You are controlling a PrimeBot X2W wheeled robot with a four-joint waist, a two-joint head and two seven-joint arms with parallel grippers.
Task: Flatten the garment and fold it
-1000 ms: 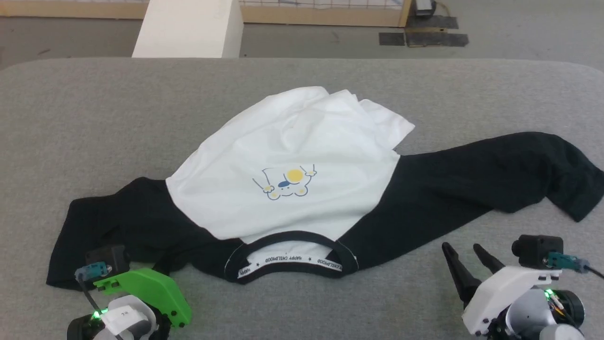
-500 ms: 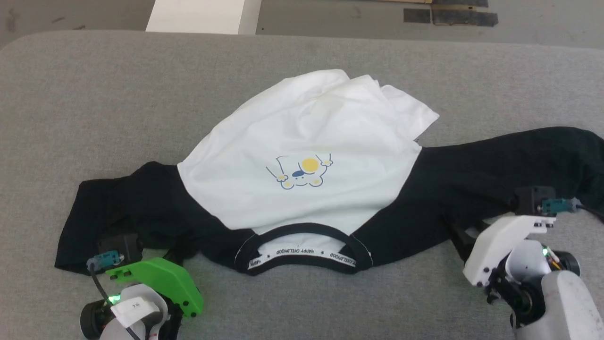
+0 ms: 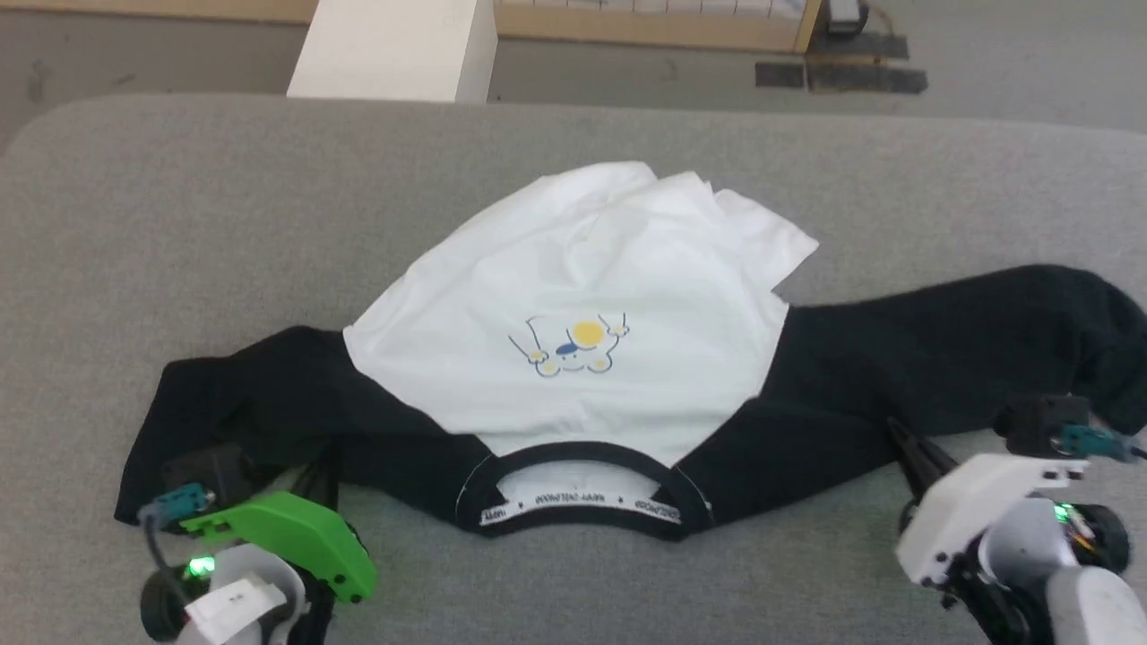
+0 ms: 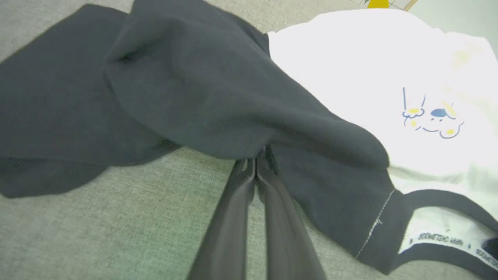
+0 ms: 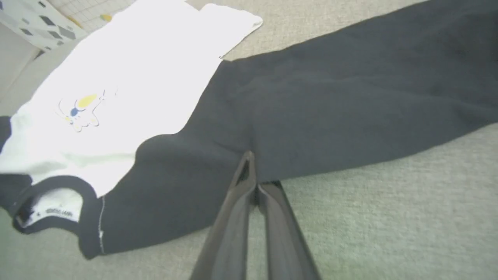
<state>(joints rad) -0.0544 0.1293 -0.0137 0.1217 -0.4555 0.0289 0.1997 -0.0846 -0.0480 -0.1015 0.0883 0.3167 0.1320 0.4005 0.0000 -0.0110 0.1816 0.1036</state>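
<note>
The garment [image 3: 573,296] lies face up on the grey padded table [image 3: 179,224], its white body bunched toward the far side. The cartoon print [image 3: 573,345] is in the middle and the black collar [image 3: 582,502] faces me. A crumpled black sleeve [image 3: 242,403] lies to the left, and the other sleeve [image 3: 950,349] stretches to the right. My left gripper [image 4: 258,155] is shut on the near edge of the left sleeve, lifting a fold. My right gripper [image 5: 253,175] is shut on the near edge of the right sleeve [image 5: 330,109].
Beyond the table's far edge stands a white block [image 3: 394,49]. Behind it runs a wooden frame [image 3: 645,31], with dark mats [image 3: 838,76] on the floor. Bare grey table surface lies around the garment on every side.
My right gripper has moved forward from the bare table to the right sleeve's near edge and shut on it. The left gripper has kept its hold. The head camera has shifted.
</note>
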